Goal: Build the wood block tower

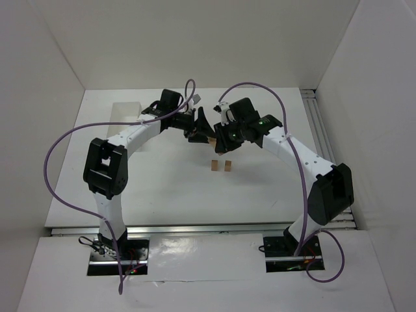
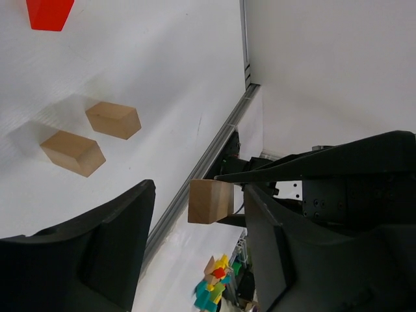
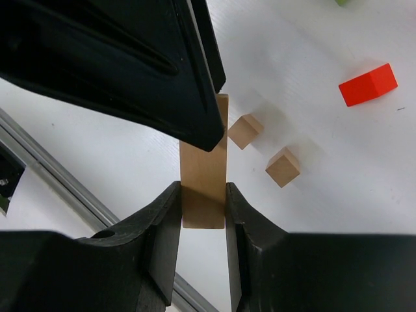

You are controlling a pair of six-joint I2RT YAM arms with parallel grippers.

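Tan long wood block [image 3: 203, 162] pinched in right end effector [image 3: 203, 198]; left end effector [image 2: 198, 195] wide around it

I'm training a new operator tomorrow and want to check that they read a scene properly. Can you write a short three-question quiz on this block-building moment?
1. True or false: the right gripper is clamped on the long tan block.
2. How many small tan blocks lie loose on the table? A) none B) two C) four
3. Fill in: the bright block lying at the right edge of the right wrist view is ____ in colour.

Key: 1 true; 2 B; 3 red.
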